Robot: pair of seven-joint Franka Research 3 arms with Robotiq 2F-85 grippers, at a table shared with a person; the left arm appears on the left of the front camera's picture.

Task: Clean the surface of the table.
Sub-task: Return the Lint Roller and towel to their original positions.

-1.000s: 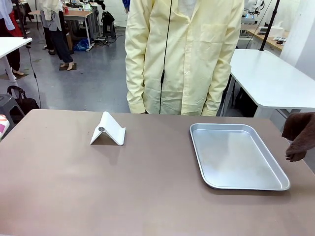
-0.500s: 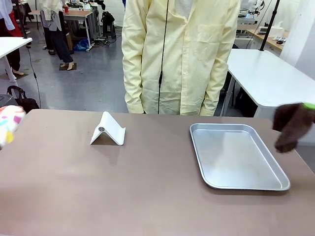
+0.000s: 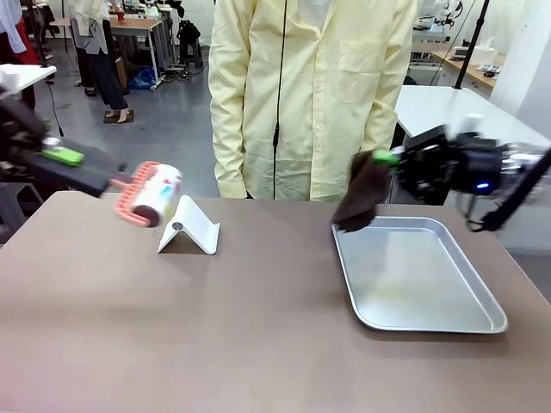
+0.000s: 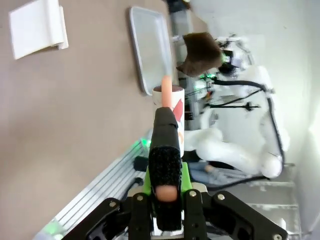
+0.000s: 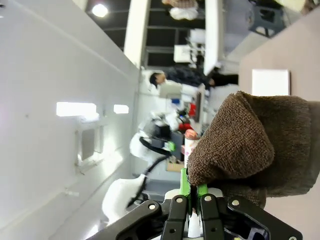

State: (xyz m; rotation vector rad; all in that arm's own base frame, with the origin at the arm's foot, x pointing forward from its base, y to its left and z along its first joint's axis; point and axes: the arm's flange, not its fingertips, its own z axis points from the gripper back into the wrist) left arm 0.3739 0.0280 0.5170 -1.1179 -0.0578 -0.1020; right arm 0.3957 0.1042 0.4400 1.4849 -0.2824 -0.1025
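Moved: both arms have swung in over the bench (image 3: 258,344) since a moment ago.
Left claw (image 3: 60,157): pinching the lint roller (image 3: 151,194) handle, roller above the white stand (image 3: 189,227).
Right claw (image 3: 392,158): pinching a brown cloth (image 3: 362,191), hanging above the silver tray (image 3: 413,275) far corner.
Bench: taupe, spanning the foreground; a person stands behind.

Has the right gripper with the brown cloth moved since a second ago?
Yes. The right gripper carried the brown cloth leftward from the table's right edge to the tray's far-left corner.
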